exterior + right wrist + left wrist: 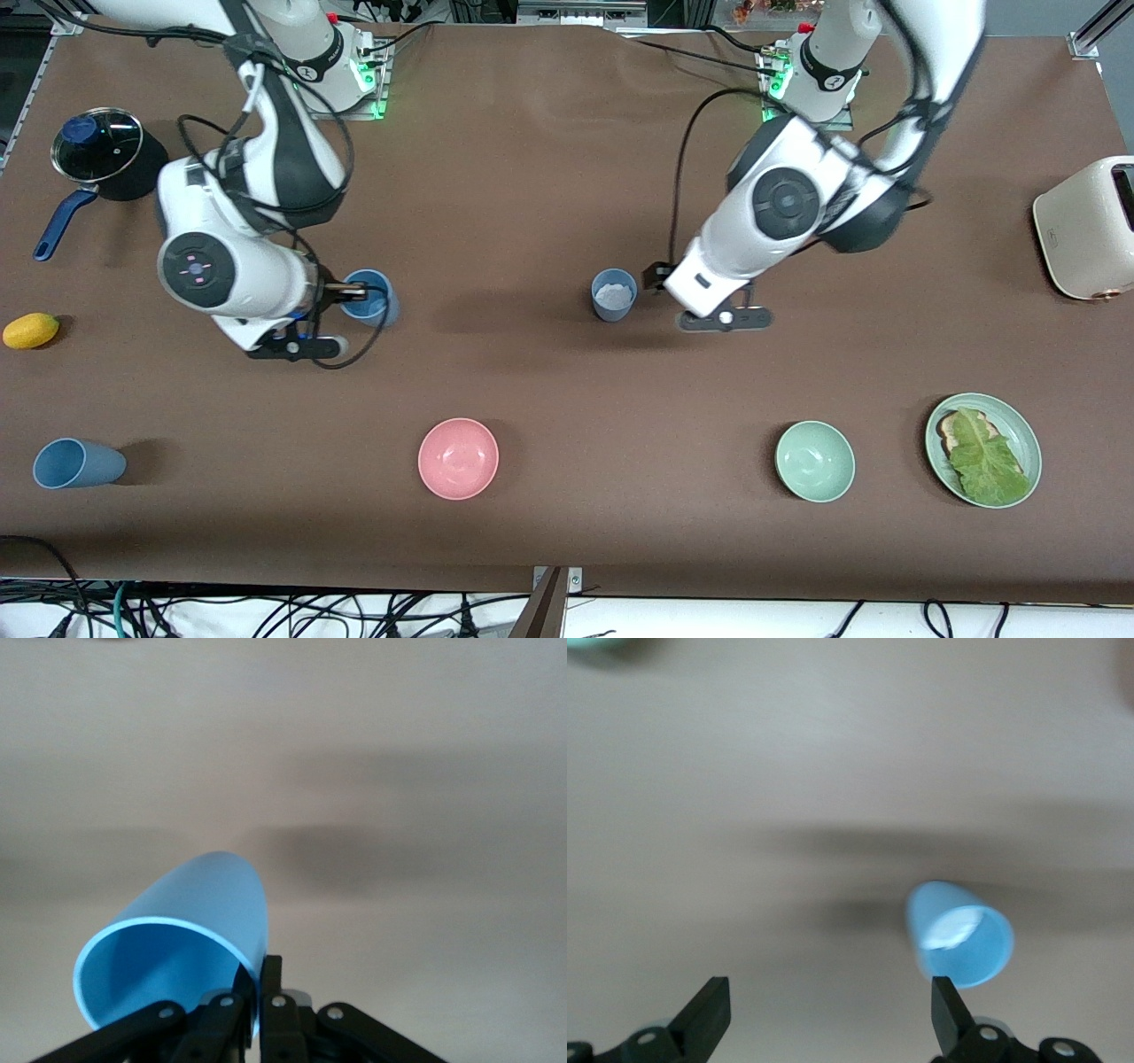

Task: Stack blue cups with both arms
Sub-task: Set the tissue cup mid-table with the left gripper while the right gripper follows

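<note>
Right wrist view shows the right gripper [250, 992] pinching the sky-blue cup [182, 948] by its rim; the left gripper [830, 1010], fingers spread, should move clear of the grey-blue cup [614, 294].

Premises: a robotics laboratory staged with kitchen items. Two white arms [266, 177] are bolted to a brown-covered worktop [549, 390] edged by aluminium framing [1094, 31], with loose cables [266, 611] bundled below its front edge. A toaster [1085, 226], lidded saucepan [102, 155] and bowls [458, 458] serve as props.
</note>
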